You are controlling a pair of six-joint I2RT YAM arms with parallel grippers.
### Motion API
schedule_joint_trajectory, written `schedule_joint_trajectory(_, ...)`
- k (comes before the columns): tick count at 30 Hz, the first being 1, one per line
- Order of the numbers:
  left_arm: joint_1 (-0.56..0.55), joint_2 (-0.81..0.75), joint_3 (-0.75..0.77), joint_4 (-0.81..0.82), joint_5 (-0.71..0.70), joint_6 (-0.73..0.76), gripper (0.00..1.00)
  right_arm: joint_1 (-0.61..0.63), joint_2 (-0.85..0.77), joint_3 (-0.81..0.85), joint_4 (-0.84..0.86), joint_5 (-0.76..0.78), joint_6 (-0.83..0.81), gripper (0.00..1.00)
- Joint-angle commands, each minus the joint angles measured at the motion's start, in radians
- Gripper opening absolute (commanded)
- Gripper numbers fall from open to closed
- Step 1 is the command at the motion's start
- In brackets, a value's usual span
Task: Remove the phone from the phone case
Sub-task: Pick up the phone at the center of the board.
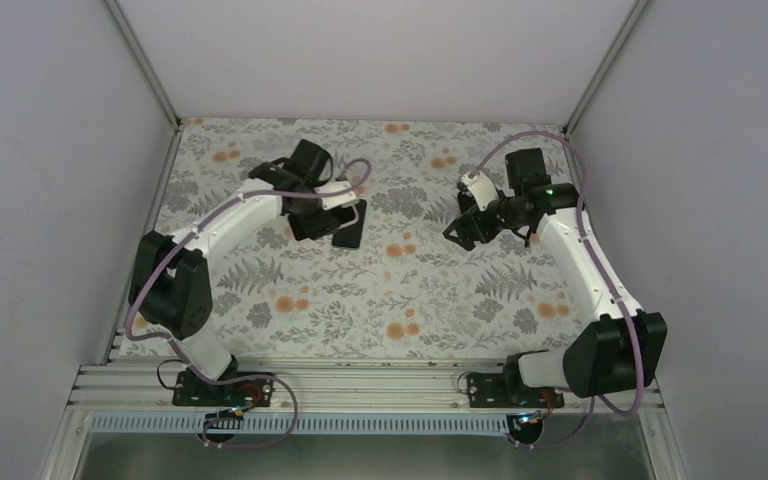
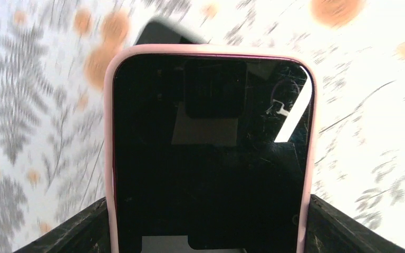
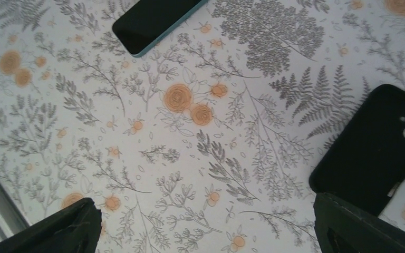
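The flowery table (image 1: 420,300) is taking up most of the view, w/ the L arm (image 1: 230,215) & R arm (image 1: 580,260) both reaching over it. The L gripper (image 2: 209,203) is squeezing a pink case (image 2: 108,132) btwn its fingers (image 2: 343,226), one finger pressing on each long side. The phone (image 2: 211,174) is sitting inside that case, its dark screen facing the wrist cam. The R gripper (image 3: 205,226) is hanging over the table w/ its fingers (image 3: 58,232) spread wide, holding nothing. Under it, a black case (image 3: 374,147) & a blue-edged phone (image 3: 155,18) are lying flat, well apart.
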Motion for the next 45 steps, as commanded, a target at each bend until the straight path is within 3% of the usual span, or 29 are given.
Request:
schedule_joint_trajectory(1,-0.127,-0.037,0.033,0.003,-0.019,-0.026,0.75,-0.045,0.047,-0.012,-0.038,-0.195,-0.081,1.00)
schedule_joint_trajectory(8,-0.231,-0.035,0.045,0.139,-0.047,-0.022,0.75,-0.092,0.105,0.041,-0.076,-0.407,-0.179,1.00)
schedule_joint_trajectory(16,-0.374,-0.014,0.068,0.246,-0.184,0.022,0.75,-0.093,0.166,0.040,-0.092,-0.607,-0.385,0.93)
schedule_joint_trajectory(23,-0.435,-0.027,0.039,0.362,-0.243,0.066,0.75,-0.098,0.223,0.040,-0.015,-0.574,-0.415,0.91)
schedule_joint_trajectory(29,-0.453,-0.039,0.025,0.416,-0.247,0.088,0.75,-0.102,0.312,0.095,-0.116,-0.660,-0.525,0.86)
schedule_joint_trajectory(41,-0.491,-0.016,0.019,0.532,-0.306,0.123,0.75,-0.102,0.457,0.231,-0.202,-0.775,-0.550,0.84)
schedule_joint_trajectory(45,-0.501,0.015,0.036,0.548,-0.347,0.133,0.75,-0.101,0.476,0.257,-0.210,-0.805,-0.546,0.77)
